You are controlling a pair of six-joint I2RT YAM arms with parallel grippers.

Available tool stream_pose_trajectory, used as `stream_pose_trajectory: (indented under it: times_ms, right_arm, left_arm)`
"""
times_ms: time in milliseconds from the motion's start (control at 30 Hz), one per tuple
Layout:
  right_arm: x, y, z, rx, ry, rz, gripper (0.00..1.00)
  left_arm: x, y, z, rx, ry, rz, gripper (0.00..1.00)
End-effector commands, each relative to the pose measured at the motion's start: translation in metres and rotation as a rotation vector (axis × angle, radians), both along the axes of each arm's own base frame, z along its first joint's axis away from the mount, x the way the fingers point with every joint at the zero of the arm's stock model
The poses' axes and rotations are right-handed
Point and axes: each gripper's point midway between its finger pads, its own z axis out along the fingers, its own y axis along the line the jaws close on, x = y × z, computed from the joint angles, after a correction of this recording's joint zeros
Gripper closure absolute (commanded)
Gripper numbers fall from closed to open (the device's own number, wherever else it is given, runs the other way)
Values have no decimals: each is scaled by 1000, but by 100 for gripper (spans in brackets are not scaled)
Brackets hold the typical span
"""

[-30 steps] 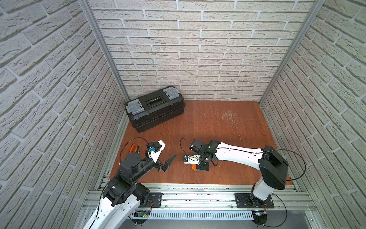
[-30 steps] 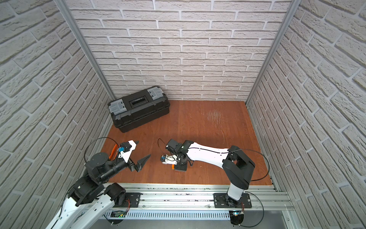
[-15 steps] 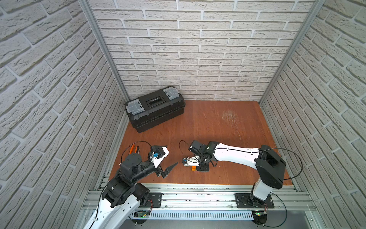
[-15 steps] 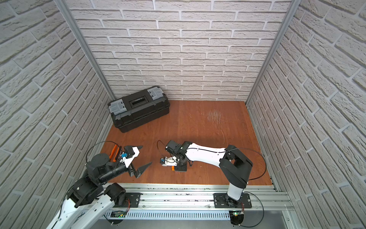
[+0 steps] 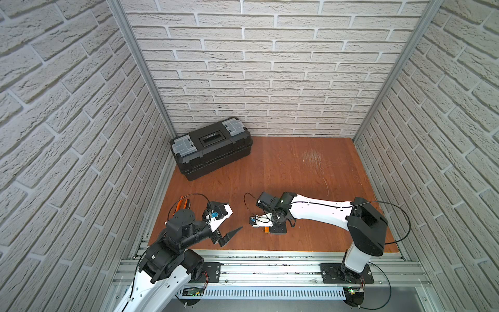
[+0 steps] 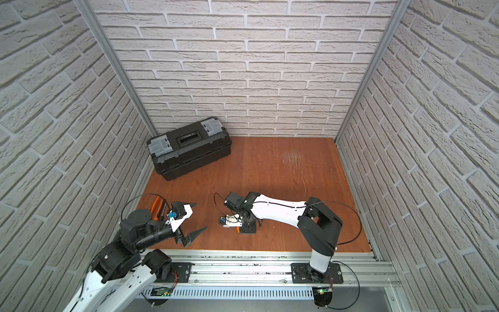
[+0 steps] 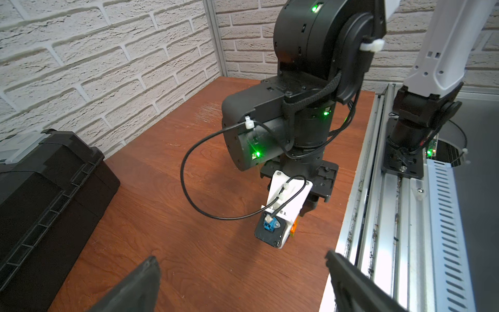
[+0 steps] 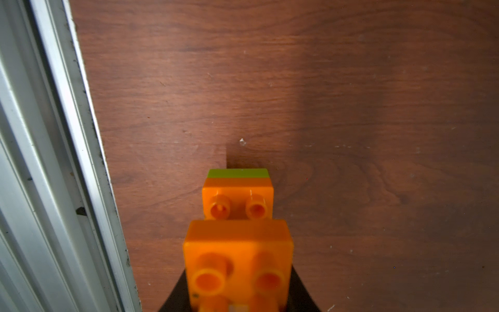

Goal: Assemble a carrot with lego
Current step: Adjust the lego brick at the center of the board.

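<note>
My right gripper [image 8: 237, 297] is shut on the carrot stack of lego [image 8: 237, 259]. That stack is an orange brick between the black fingers, a second orange brick [image 8: 237, 200] past it, and a lime-green layer [image 8: 239, 173] at the far end, close over the wood. In both top views only an orange sliver of the stack [image 5: 266, 230] [image 6: 238, 229] shows under the right gripper [image 5: 270, 229], near the table's front edge. My left gripper [image 5: 232, 216] [image 7: 240, 259] stands wide open and empty to the left of it, pointing at the right wrist.
A black toolbox [image 5: 210, 147] [image 6: 189, 147] sits at the back left. Orange-handled pliers [image 5: 181, 202] [image 6: 156, 204] lie by the left wall behind the left arm. The aluminium rail [image 8: 67, 162] runs along the table's front edge, close to the stack.
The left gripper has drawn back toward the front edge, still open. The right gripper keeps its hold on the stack and has barely moved.
</note>
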Motion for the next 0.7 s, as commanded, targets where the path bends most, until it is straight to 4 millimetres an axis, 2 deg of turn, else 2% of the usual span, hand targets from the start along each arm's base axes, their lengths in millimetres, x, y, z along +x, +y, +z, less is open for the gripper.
stream_pose_trajectory:
  times_ms: [0, 167, 300, 467, 533, 600, 667]
  right_arm:
    - [-1, -6, 3, -28, -11, -2, 80]
    - [4, -5, 14, 18, -59, -21, 62]
    - [9, -6, 25, 50, -110, -35, 54]
    - [13, 0, 47, 144, -142, -69, 46]
    - [14, 1, 55, 168, -149, -86, 45]
    - [15, 1, 63, 191, -165, -102, 38]
    - [18, -1, 75, 217, -188, -135, 37]
  left_arm:
    - [-1, -2, 4, -5, -29, -17, 2]
    - [3, 1, -4, 21, -30, 1, 2]
    - [7, 1, -12, 32, -29, 19, 2]
    - [11, 0, -13, 42, -30, 22, 2]
    - [11, -3, -15, 51, -31, 1, 2]
    - [12, -7, -18, 66, -33, -24, 2]
    - [14, -15, -24, 85, -25, -71, 2]
